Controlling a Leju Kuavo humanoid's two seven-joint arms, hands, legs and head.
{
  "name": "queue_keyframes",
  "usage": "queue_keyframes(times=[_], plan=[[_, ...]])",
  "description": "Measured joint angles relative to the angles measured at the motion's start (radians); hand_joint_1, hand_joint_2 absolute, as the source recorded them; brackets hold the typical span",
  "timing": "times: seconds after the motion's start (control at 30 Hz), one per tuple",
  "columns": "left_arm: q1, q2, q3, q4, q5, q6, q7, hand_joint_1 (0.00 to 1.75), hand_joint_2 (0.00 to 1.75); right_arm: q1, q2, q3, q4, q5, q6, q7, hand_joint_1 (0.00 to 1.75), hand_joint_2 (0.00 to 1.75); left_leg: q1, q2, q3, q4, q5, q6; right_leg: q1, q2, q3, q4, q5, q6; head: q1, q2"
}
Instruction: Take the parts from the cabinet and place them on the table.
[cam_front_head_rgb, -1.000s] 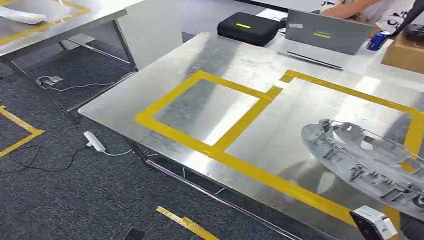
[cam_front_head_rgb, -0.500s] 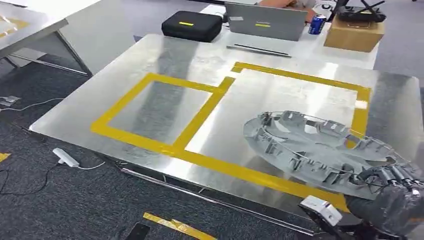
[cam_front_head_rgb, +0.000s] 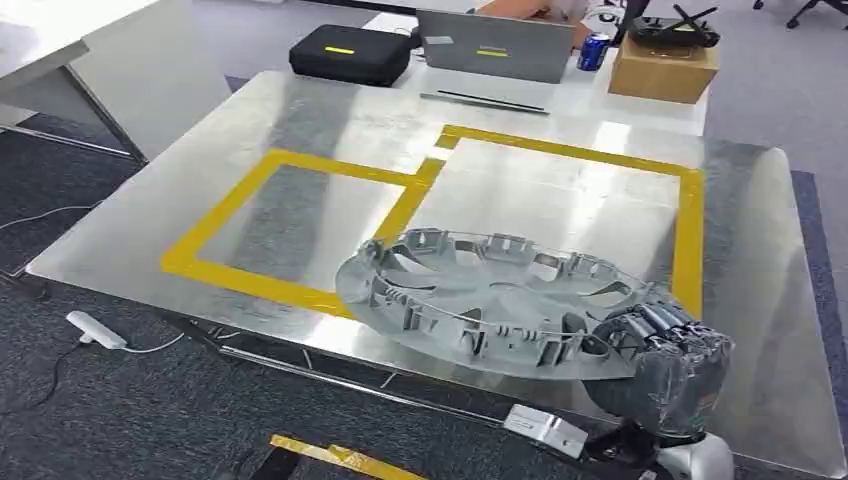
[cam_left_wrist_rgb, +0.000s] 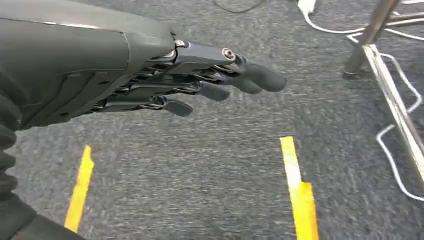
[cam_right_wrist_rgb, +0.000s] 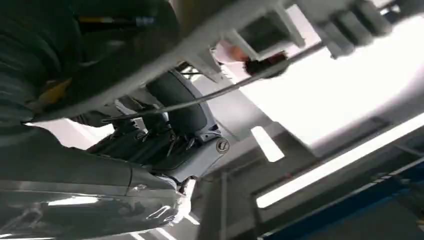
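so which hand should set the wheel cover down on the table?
Right. The right hand already grips the wheel cover by its rim, above the table. The left hand holds nothing and hangs over the carpet.

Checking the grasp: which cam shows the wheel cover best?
Head view: the whole grey wheel cover shows above the metal table, the right hand gripping its rim. The right wrist view catches only a blurred close-up of its ribs; the left wrist view faces carpet.
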Motion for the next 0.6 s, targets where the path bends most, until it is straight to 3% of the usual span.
queue_keyframes(times=[0.07, 0.1, 0.13, 0.17, 0.23, 0.27, 0.3, 0.4, 0.43, 0.5, 0.57, 0.6], plan=[[0.001, 0.001, -0.002, 0.0, -0.002, -0.002, 0.004, 0.0, 1.75, -0.019, -0.005, 0.026, 0.01, 0.006, -0.001, -0.002, 1.75, 1.75, -0.001, 0.008, -0.001, 0.001, 0.0, 0.0, 0.0, -0.005, -0.07, 0.157, -0.062, 0.006, -0.001, 0.0], [0.001, 0.002, -0.002, 0.0, -0.003, -0.003, 0.006, 0.0, 1.75, -0.033, -0.009, 0.04, 0.017, 0.008, -0.001, -0.002, 1.75, 1.75, -0.002, 0.012, 0.0, 0.001, 0.0, 0.001, -0.001, -0.006, -0.085, 0.189, -0.064, 0.008, -0.001, 0.0], [0.001, 0.003, -0.004, 0.0, -0.004, -0.004, 0.006, 0.0, 1.75, -0.044, -0.011, 0.046, 0.021, 0.009, -0.001, -0.002, 1.75, 1.75, -0.002, 0.014, 0.0, 0.001, 0.0, 0.0, -0.001, -0.006, -0.075, 0.172, -0.043, 0.009, -0.002, 0.0], [0.0, 0.004, -0.006, 0.0, -0.005, -0.005, 0.006, 0.0, 1.75, -0.053, -0.015, 0.057, 0.029, 0.012, -0.001, -0.002, 1.75, 1.75, -0.002, 0.015, 0.001, 0.001, -0.001, 0.0, -0.001, -0.007, -0.047, 0.118, -0.007, 0.008, -0.001, 0.0], [-0.002, 0.003, -0.01, 0.0, -0.007, -0.005, 0.006, 0.0, 1.75, -0.069, -0.022, 0.073, 0.037, 0.012, -0.001, -0.001, 1.75, 1.75, -0.002, 0.015, 0.004, 0.002, -0.003, -0.004, -0.001, -0.017, 0.049, -0.064, 0.075, 0.003, 0.0, 0.0], [-0.002, 0.004, -0.013, 0.0, -0.007, -0.005, 0.006, 0.0, 1.75, -0.078, -0.026, 0.077, 0.041, 0.012, -0.001, -0.001, 1.75, 1.75, -0.006, 0.015, 0.002, 0.002, -0.004, -0.009, 0.002, -0.027, 0.072, -0.108, 0.062, -0.001, -0.001, 0.0], [-0.002, 0.005, -0.014, 0.0, -0.008, -0.006, 0.006, 0.0, 1.75, -0.092, -0.027, 0.081, 0.043, 0.011, -0.001, 0.0, 1.75, 1.75, -0.011, 0.015, -0.005, 0.009, -0.004, -0.014, 0.004, -0.024, 0.084, -0.128, 0.06, -0.005, 0.0, 0.0], [-0.004, 0.006, -0.023, 0.0, -0.017, -0.011, 0.007, 0.0, 1.75, -0.126, -0.035, 0.098, 0.055, 0.01, 0.003, 0.009, 1.75, 1.75, -0.01, 0.021, -0.007, 0.008, 0.0, -0.024, 0.005, -0.016, 0.075, -0.121, 0.063, -0.018, -0.003, 0.0], [-0.006, 0.006, -0.026, 0.0, -0.018, -0.013, 0.008, 0.0, 1.75, -0.141, -0.035, 0.102, 0.06, 0.01, 0.003, 0.01, 1.75, 1.75, -0.007, 0.019, -0.01, 0.014, -0.011, -0.031, -0.002, -0.017, 0.078, -0.129, 0.069, -0.028, -0.005, 0.0], [-0.01, 0.006, -0.028, 0.0, -0.018, -0.014, 0.008, 0.0, 1.75, -0.165, -0.037, 0.109, 0.068, 0.015, 0.005, 0.017, 1.75, 1.75, -0.006, 0.012, -0.045, 0.094, -0.068, -0.038, -0.001, -0.016, 0.078, -0.129, 0.069, -0.039, -0.011, 0.0], [-0.009, 0.006, -0.031, 0.0, -0.019, -0.016, 0.013, 0.0, 1.75, -0.186, -0.037, 0.114, 0.079, 0.03, 0.01, 0.032, 1.75, 1.75, -0.004, 0.012, -0.119, 0.258, -0.14, -0.043, 0.001, -0.015, 0.077, -0.128, 0.069, -0.043, -0.01, 0.0], [-0.008, 0.006, -0.033, 0.0, -0.02, -0.018, 0.017, 0.0, 1.75, -0.199, -0.037, 0.115, 0.088, 0.036, 0.016, 0.042, 1.75, 1.75, -0.004, 0.011, -0.146, 0.313, -0.152, -0.044, 0.001, -0.013, 0.077, -0.128, 0.069, -0.043, -0.011, 0.0]])
